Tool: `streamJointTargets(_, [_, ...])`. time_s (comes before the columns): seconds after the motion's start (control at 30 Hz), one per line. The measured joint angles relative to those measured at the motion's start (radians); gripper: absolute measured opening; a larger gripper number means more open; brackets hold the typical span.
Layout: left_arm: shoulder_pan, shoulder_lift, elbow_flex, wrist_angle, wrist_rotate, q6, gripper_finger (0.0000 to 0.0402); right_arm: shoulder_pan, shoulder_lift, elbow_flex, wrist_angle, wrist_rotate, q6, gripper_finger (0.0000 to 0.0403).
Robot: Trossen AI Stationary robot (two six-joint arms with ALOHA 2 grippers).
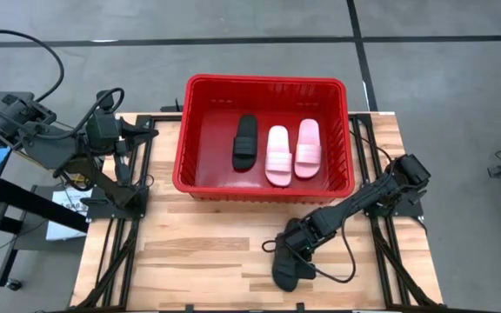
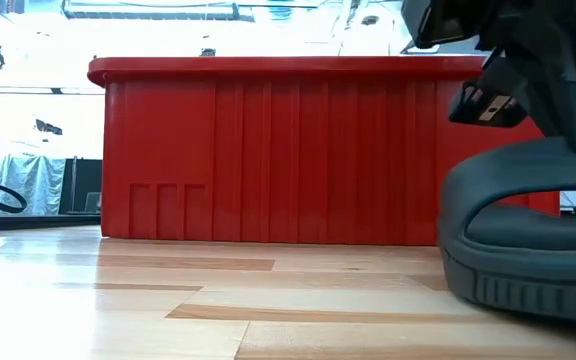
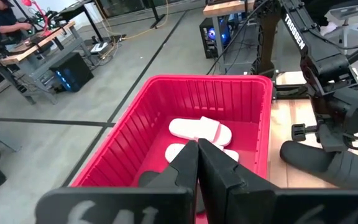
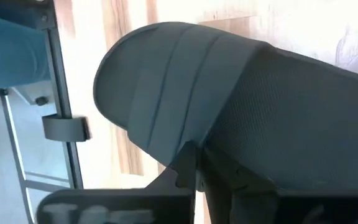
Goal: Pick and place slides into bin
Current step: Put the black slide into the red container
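Slides are in two places. One black slide (image 1: 287, 268) lies on the wooden table (image 1: 198, 261), at the near edge, directly under the right gripper (image 1: 296, 242). The gripper is down on this slide, at its strap end. In the right wrist view the strap (image 4: 166, 87) fills the picture just in front of the fingers (image 4: 188, 163), which look pressed together, but I cannot tell for sure if they have hold of the slide. In the low view the same slide (image 2: 528, 250) sits flat with its sole on the table, and the dark arm comes down on it from above.

Beyond the right gripper, further from the near edge, stands the red bin (image 1: 198, 130). Inside it lie the three other slides, side by side on the floor of the bin: a second black slide (image 1: 245, 142), then two pink slides (image 1: 277, 155) and (image 1: 308, 149), with the pink pair close together and nearer to the right arm's side. All three lie flat with the strap up.

The left gripper (image 3: 197, 163) waits at the left side of the bin, apart from the slides. Its fingers are closed together with nothing between them. Past them, its wrist view looks into the bin (image 3: 129, 130), where the pink slides (image 3: 201, 130) show, and the black slide on the table (image 3: 328, 163) is beyond the bin's corner, under the right arm.
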Motion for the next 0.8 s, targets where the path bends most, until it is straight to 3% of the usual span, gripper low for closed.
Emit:
streamJointTargets(0.33, [0.000, 0.002, 0.000, 0.000, 0.000, -0.021, 0.0000, -0.006, 0.000, 0.043, -0.009, -0.002, 0.019, 0.0001])
streamJointTargets(0.8, [0.002, 0.072, 0.000, 0.024, 0.065, -0.070, 0.0000, 0.037, -0.002, 0.397, -0.382, 0.171, -0.075, 0.0000])
